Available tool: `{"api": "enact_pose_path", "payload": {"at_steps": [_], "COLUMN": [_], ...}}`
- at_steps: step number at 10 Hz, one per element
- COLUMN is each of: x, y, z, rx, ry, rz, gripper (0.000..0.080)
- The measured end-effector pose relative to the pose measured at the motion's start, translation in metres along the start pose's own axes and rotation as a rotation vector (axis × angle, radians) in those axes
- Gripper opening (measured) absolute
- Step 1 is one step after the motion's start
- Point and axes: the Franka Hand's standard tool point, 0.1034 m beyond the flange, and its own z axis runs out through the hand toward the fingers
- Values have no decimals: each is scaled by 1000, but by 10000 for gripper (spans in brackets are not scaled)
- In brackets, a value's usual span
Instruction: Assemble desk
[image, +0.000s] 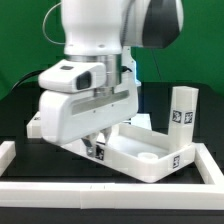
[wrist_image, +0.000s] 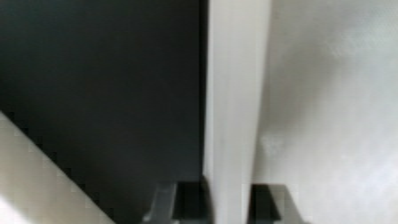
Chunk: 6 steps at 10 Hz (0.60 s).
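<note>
Top-positioning step: jaws pinch raised rim (wrist_image: 237, 100) of desk top (image: 140, 152). Next probably calls for sliding it square; leg (image: 182, 112) stands upright beside.

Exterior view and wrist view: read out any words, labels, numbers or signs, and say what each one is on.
No readable words, brands or numbers in either view.
Only black-and-white square tags, their patterns too blurred to make out: two on the upright leg, two on the desk top.
</note>
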Motion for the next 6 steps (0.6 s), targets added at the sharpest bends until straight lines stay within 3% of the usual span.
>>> {"api": "enact_pose_path", "payload": {"at_steps": [3,4,6], "x": [-6,0,30], "y": [5,9,19], "z": [0,-2,-3], "rx": [-19,-59,-86], "ry": [-33,-30,-24], "rz": [-196,-347,-486], "gripper": [60,60,60]}}
